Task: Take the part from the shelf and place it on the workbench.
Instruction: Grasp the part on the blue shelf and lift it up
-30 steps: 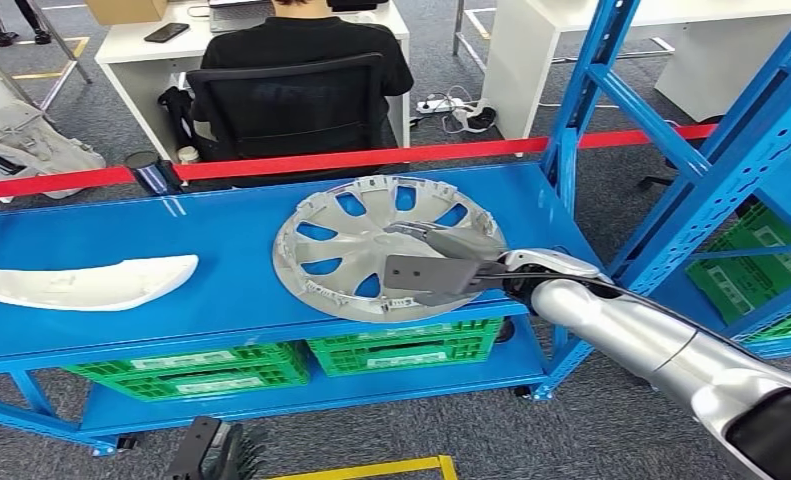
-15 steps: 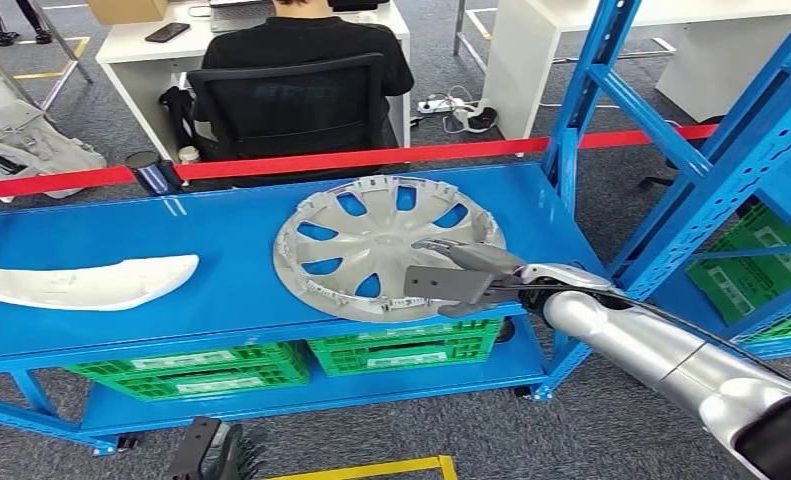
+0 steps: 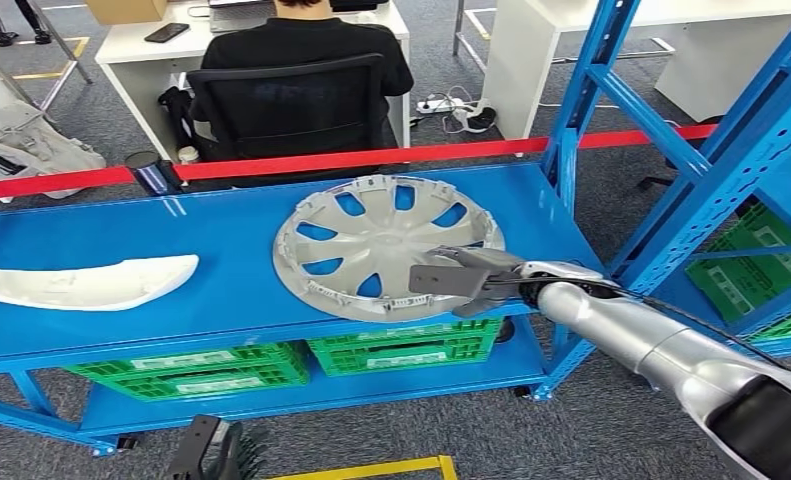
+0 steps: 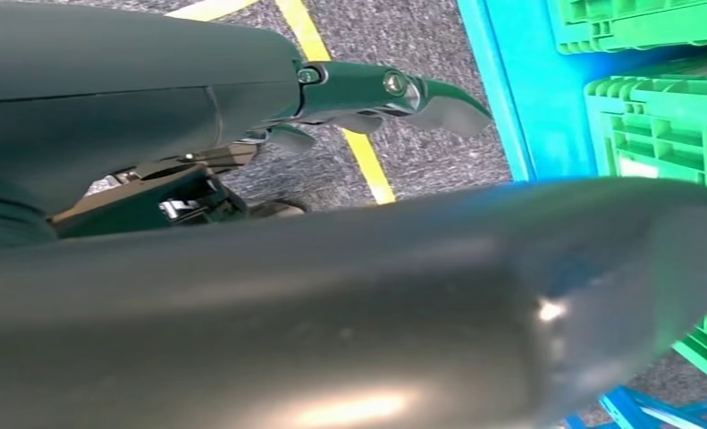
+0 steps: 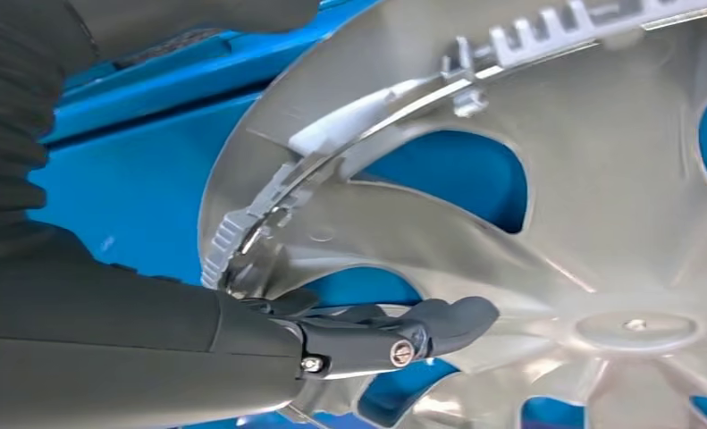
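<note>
The part, a silver hubcap (image 3: pixel 371 235), lies flat with its inner side up on the blue shelf (image 3: pixel 221 230), right of the middle. My right hand (image 3: pixel 461 278) hovers over the hubcap's near right rim with its fingers stretched out and nothing in them. The right wrist view shows a dark finger (image 5: pixel 394 335) extended just above the hubcap (image 5: pixel 600 268) near its clipped rim. My left hand (image 3: pixel 211 455) hangs low by the floor and holds nothing; its fingers (image 4: pixel 394 89) are apart above the carpet.
A white curved panel (image 3: pixel 91 282) lies at the shelf's left end. Green crates (image 3: pixel 401 350) fill the lower shelf. The blue shelf rack (image 3: pixel 711 170) stands at the right. Red barrier tape (image 3: pixel 351 160) runs behind the shelf, where a person (image 3: pixel 301 60) sits at a desk.
My right hand has drawn back from the hubcap's centre toward its near right rim. The hubcap has stayed where it lay.
</note>
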{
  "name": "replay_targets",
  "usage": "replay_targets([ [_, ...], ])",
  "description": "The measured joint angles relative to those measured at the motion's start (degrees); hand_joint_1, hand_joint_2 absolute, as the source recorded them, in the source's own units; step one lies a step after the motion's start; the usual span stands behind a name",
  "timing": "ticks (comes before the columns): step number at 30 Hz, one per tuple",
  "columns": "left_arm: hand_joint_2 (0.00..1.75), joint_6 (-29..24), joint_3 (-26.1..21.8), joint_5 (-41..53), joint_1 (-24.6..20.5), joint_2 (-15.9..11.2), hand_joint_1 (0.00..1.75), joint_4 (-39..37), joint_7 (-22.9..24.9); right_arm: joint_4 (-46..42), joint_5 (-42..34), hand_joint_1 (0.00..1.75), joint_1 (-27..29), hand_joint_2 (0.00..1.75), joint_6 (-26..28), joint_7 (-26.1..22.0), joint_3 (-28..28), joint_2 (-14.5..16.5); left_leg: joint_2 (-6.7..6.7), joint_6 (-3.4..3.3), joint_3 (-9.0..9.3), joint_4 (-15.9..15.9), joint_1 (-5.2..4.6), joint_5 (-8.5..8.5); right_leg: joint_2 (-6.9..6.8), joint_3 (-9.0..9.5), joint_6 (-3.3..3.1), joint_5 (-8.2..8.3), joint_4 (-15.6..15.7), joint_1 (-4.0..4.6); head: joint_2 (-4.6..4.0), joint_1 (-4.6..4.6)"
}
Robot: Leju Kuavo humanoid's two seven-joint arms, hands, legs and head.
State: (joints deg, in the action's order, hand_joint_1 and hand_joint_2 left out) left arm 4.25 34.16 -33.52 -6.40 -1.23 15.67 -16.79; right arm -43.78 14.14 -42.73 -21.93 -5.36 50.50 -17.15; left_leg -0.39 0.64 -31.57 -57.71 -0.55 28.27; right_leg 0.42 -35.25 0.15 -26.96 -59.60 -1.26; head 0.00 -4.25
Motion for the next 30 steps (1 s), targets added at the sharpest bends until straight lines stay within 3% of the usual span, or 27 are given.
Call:
replay_targets([
  [10,0.00,-0.14,0.04,-0.42,-0.27,0.22,0.00,0.02,-0.02,6.51,0.77,0.00,-3.14,1.75,-0.10,-0.87,2.27,2.57,0.00,0.00,0.12,-0.01,0.00,0.00,0.00,0.13,0.01,0.01,0.02,0.00,0.02,0.01],
  [11,0.00,-0.14,0.05,-0.42,-0.30,0.22,0.00,0.02,-0.02,6.84,0.84,0.27,-3.30,1.75,-0.10,-0.86,2.42,2.70,0.00,0.00,0.13,-0.01,0.00,0.00,0.00,0.15,0.01,0.01,0.02,0.00,0.02,0.01],
  [14,0.00,-0.14,0.08,-0.44,-0.45,0.22,0.00,0.02,-0.02,7.99,1.06,1.58,-3.76,1.75,-0.35,-0.61,2.83,3.19,0.00,0.00,0.17,-0.01,0.00,0.00,0.00,0.20,0.01,0.01,0.03,0.00,0.00,0.01],
  [15,0.00,-0.14,0.11,-0.47,-0.52,0.22,0.00,0.02,-0.02,8.38,1.13,1.75,-3.94,1.75,-0.49,-0.46,2.93,3.35,0.00,0.00,0.19,-0.01,0.00,0.00,0.00,0.22,0.01,0.01,0.04,0.00,0.01,0.01],
  [30,0.00,-0.14,0.91,-1.14,-0.77,0.22,0.00,0.01,-0.02,11.38,0.21,1.75,-4.99,1.75,-1.36,-2.48,3.95,4.16,-0.02,-0.02,0.28,-0.02,0.00,-0.01,-0.01,0.35,0.05,0.03,0.09,0.04,0.02,0.01],
])
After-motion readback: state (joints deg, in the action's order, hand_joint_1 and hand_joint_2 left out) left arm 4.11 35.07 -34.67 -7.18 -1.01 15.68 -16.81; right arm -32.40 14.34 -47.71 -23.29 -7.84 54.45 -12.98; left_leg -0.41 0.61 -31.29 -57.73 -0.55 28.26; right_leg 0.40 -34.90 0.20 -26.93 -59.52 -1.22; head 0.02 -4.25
